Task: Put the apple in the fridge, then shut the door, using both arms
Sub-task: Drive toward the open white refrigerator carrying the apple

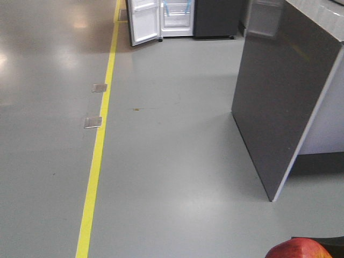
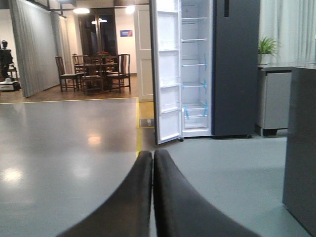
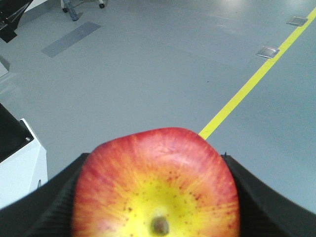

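Note:
The red and yellow apple (image 3: 155, 185) fills the bottom of the right wrist view, and my right gripper (image 3: 157, 197) is shut on it, black fingers (image 3: 44, 207) pressed against both its sides. A sliver of the apple (image 1: 298, 250) shows at the front view's bottom edge. The dark grey fridge (image 2: 236, 69) stands far ahead across the floor, its door (image 2: 167, 74) swung open to the left, white lining and blue-taped glass shelves showing. In the front view the fridge (image 1: 215, 19) and its door (image 1: 144, 21) sit at the top. My left gripper (image 2: 153, 155) is shut on nothing.
A dark grey counter (image 1: 279, 91) with a speckled top stands close on the right. A yellow floor line (image 1: 99, 145) runs toward the fridge, with two metal floor plates (image 1: 93, 122) beside it. A dining table with chairs (image 2: 94, 71) and a potted plant (image 2: 266, 47) stand far back.

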You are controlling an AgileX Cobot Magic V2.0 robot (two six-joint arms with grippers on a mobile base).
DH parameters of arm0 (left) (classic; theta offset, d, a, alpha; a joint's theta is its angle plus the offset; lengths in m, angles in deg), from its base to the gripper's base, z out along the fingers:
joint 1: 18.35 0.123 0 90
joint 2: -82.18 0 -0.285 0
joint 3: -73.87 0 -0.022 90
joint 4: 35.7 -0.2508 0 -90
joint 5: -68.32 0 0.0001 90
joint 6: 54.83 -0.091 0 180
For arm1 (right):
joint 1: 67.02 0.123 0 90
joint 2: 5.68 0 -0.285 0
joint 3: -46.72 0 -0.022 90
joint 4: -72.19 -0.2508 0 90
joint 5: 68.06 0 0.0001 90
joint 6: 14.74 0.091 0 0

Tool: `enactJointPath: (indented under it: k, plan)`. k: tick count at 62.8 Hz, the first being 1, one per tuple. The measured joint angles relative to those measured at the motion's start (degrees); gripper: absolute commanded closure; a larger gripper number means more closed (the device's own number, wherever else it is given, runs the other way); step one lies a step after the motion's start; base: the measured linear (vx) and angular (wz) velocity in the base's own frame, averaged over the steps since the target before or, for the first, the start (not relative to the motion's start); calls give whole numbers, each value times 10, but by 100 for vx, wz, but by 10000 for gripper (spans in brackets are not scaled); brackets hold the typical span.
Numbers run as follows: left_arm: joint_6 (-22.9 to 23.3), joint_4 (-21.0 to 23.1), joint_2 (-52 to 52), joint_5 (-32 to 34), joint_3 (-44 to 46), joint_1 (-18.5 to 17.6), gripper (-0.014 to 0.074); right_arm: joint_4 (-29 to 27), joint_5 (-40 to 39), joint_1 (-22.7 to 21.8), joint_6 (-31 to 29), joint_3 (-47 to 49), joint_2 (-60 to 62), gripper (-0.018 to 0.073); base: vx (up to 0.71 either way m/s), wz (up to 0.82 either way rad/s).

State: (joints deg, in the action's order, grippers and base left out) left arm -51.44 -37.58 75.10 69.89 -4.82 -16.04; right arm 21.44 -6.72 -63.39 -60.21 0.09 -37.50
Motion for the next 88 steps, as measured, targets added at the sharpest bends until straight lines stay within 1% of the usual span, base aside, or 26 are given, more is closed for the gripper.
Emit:
enactJointPath:
  k: [33,88]
  plan:
    - [0,0,0,0,0,0,603,0,1,0,0,0,0,141,15,13]
    - [0,0,0,0,0,0,603,0,1,0,0,0,0,141,23,1]
